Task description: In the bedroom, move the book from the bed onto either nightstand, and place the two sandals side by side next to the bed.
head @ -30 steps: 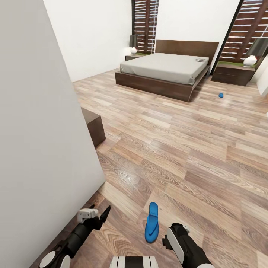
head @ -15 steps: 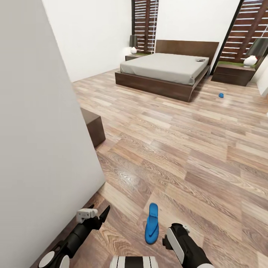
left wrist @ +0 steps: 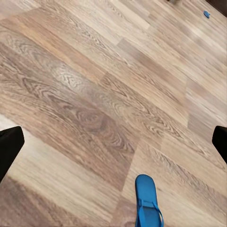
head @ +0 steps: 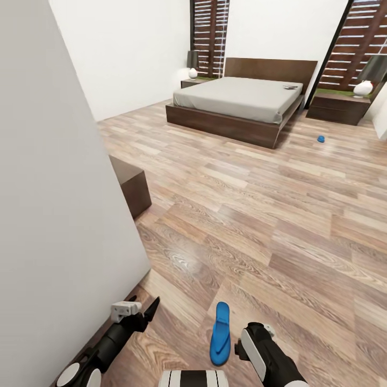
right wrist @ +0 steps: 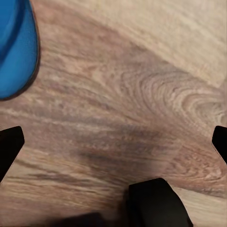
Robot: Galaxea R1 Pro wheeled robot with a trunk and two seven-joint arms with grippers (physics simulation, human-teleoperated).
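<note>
1. Sandal, near (head: 220,333): bright blue flip-flop, flat on the wood-plank floor (head: 258,215) between the two arms, just ahead of the robot's base. Its heel end also shows in the left wrist view (left wrist: 147,203); its edge shows in the right wrist view (right wrist: 16,52).
2. Sandal, far (head: 321,138): small blue shape on the floor past the foot corner of the bed (head: 242,102), well apart from the first.
3. Book (head: 290,86): small dark item on the grey mattress near the headboard; cover too small to read. A nightstand (head: 338,106) stands beside that end of the bed.
4. Left gripper (head: 141,310): fingers spread wide, holding nothing, hanging over bare floor close to the white wall (head: 54,215).
5. Right gripper (right wrist: 113,142): dark fingertips wide apart at the picture's edges, nothing between them, low over the floor just beside the near sandal.
6. Risk: the sandal is thin and lies flat; a descent off its line would likely close on floor or nudge it away.
7. Risk: the wall and the dark low cabinet (head: 131,185) flank the left arm; a turn of the base could clip them.
8. Risk: the sandals are far apart, so one could end up out of line with its mate.
</note>
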